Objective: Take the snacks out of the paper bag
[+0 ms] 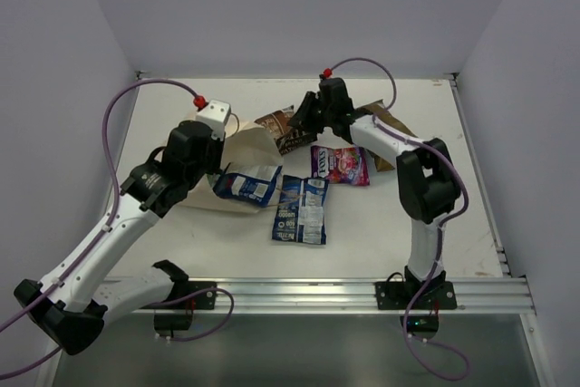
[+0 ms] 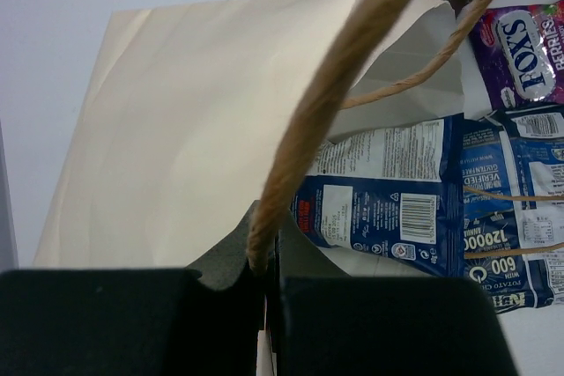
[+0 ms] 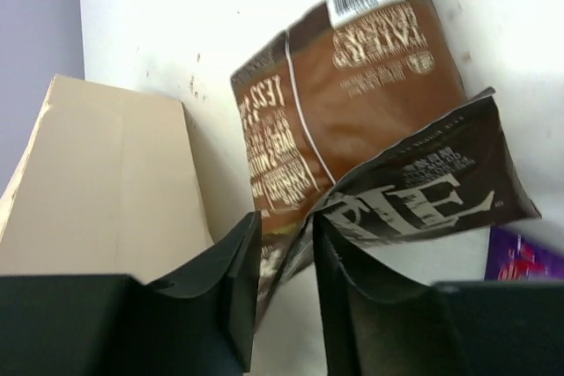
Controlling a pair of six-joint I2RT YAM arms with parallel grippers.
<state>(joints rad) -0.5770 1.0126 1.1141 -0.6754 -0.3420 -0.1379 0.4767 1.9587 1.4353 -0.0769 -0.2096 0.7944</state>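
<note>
The cream paper bag [image 1: 246, 144] lies flat on the table, mouth toward the middle. My left gripper [image 1: 216, 162] is shut on the bag's string handle [image 2: 335, 85], seen close up in the left wrist view [image 2: 269, 261] above the bag [image 2: 194, 129]. One blue-and-white packet lies partly in the mouth; another and a magenta packet [image 1: 340, 165] lie outside. My right gripper [image 1: 297, 127] is opening at the lower edge of a brown packet [image 3: 352, 103], which bends up between the fingers [image 3: 286, 244]. A second brown packet [image 1: 396, 126] lies behind the right arm. No teal packet shows.
The table's back wall and side walls enclose the workspace. A metal rail [image 1: 362, 295] runs along the near edge by the arm bases. The right arm's forearm [image 1: 390, 142] reaches over the second brown packet.
</note>
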